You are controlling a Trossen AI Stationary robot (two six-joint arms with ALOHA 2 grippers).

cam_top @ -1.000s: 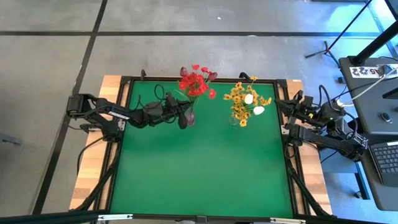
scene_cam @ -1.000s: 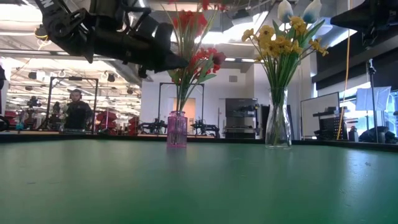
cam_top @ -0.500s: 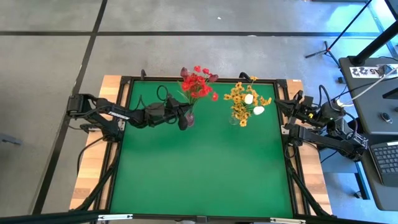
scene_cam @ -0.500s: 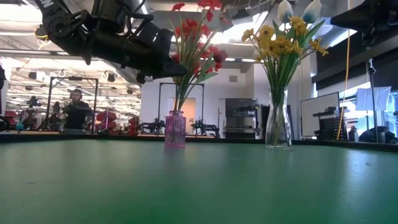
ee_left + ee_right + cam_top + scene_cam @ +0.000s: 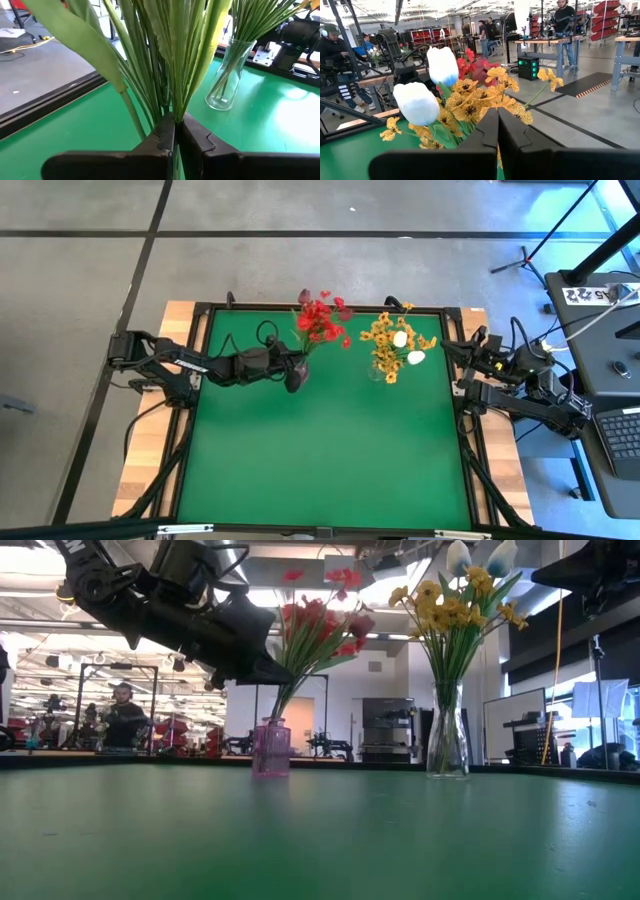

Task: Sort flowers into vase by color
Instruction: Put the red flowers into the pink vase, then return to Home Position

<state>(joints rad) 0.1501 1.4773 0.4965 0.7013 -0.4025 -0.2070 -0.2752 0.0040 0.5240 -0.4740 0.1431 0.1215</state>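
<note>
Flowers: the red sprays (image 5: 320, 320) stand in a pink vase (image 5: 268, 748) at the far middle of the green surface (image 5: 320, 440), leaning to the right. From my left wrist view I see the left pincer (image 5: 174, 131) clamped tight on the bunch of green stems (image 5: 165, 60), above the vase mouth. The yellow-orange sprays (image 5: 385, 345) with two white buds (image 5: 400, 339) sit in a clear glass vase (image 5: 446, 740) just to the right, upright, apart from the red bunch. My right pincer (image 5: 497, 127) is shut and empty, parked at the right edge of the surface, looking toward the yellow bunch. People stand in the room beyond.
</note>
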